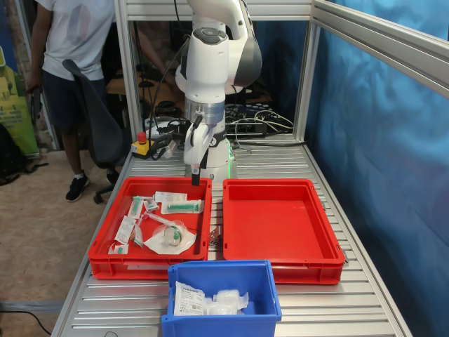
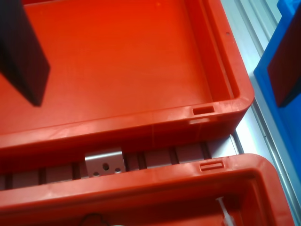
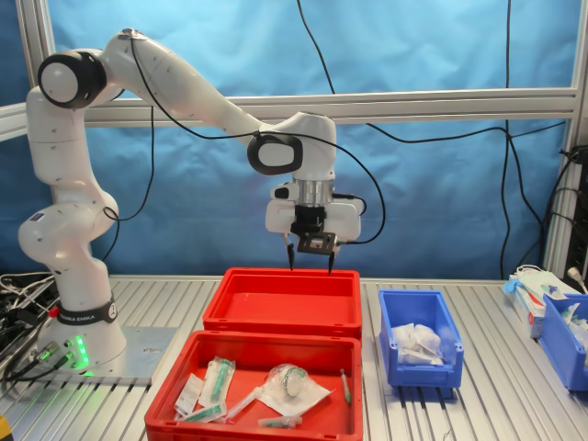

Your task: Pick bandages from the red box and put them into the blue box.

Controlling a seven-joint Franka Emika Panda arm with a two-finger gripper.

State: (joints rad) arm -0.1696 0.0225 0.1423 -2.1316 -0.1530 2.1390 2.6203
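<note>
The red box (image 1: 280, 265) (image 3: 280, 317) is the tray with a bare floor (image 2: 117, 56); no pad shows in it. My gripper (image 3: 311, 266) hangs above it, open and empty, with its dark fingers (image 2: 23, 52) spread wide. In the first exterior view the gripper (image 1: 195, 181) shows edge-on near the trays' far rims. The blue box (image 1: 221, 326) (image 3: 413, 372) (image 2: 291, 12) stands beyond the trays' end, away from the arm's base. White bandages (image 1: 228, 302) (image 3: 415, 338) in crinkly clear wrap lie inside it, beside a printed paper packet (image 1: 188, 298).
A twin red tray (image 1: 147, 267) (image 3: 170, 386) (image 2: 141, 188) holds several medical packets and syringe packs. A metal bracket (image 2: 104, 162) sits between the trays. A second blue bin (image 3: 560, 331) stands at the second exterior view's right. A person (image 1: 70, 42) stands beyond the table, near frame posts.
</note>
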